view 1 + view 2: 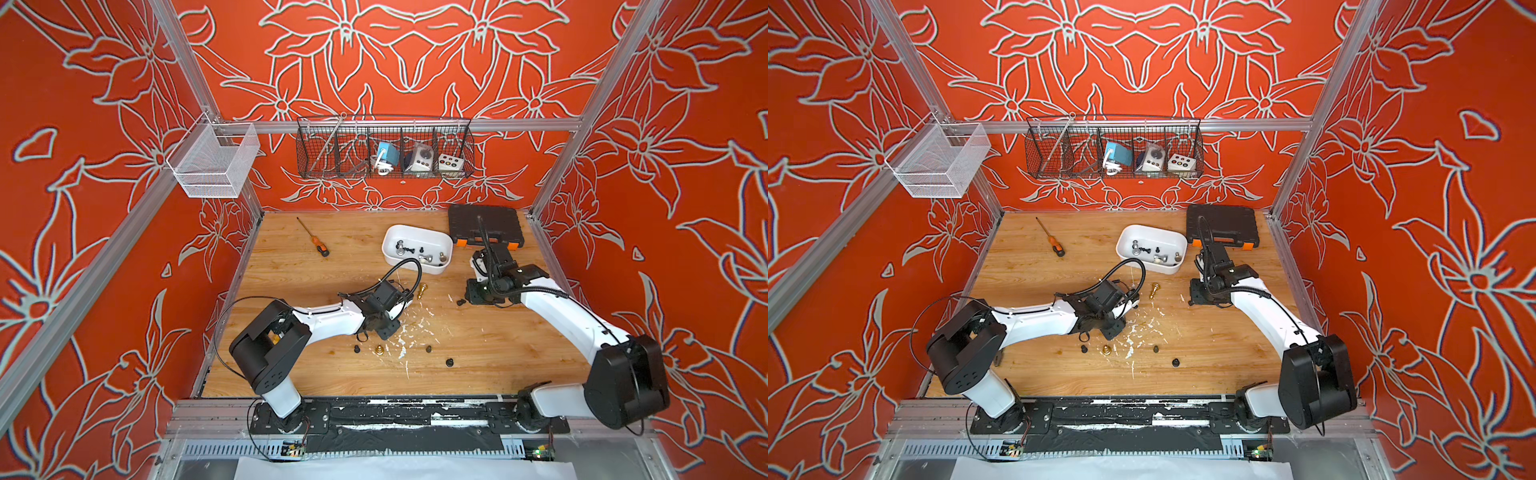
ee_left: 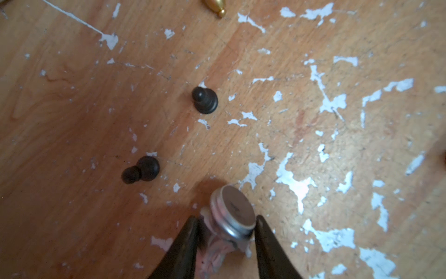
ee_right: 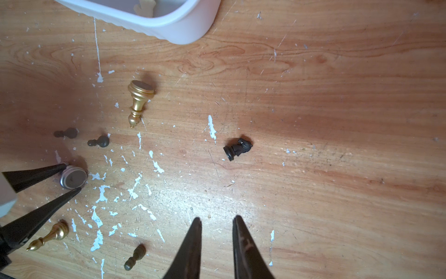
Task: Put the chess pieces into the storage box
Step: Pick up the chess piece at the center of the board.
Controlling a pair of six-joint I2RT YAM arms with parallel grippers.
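left gripper (image 2: 226, 221): part open around silver chess piece (image 2: 233, 212) low over the counter (image 1: 316, 286) | right gripper (image 3: 217, 218): slightly spread, empty, near black knight (image 3: 237, 149) | storage box (image 1: 434, 269): rear centre of counter, beside toolcase (image 1: 484, 222), several pieces inside | loose on counter: 2 gold pieces (image 3: 140, 96), black pawns (image 2: 205, 100)

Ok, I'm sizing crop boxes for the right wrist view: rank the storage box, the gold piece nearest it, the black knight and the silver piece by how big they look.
1. storage box, though only a corner shows.
2. gold piece.
3. black knight and silver piece: they look alike, so no ranking.
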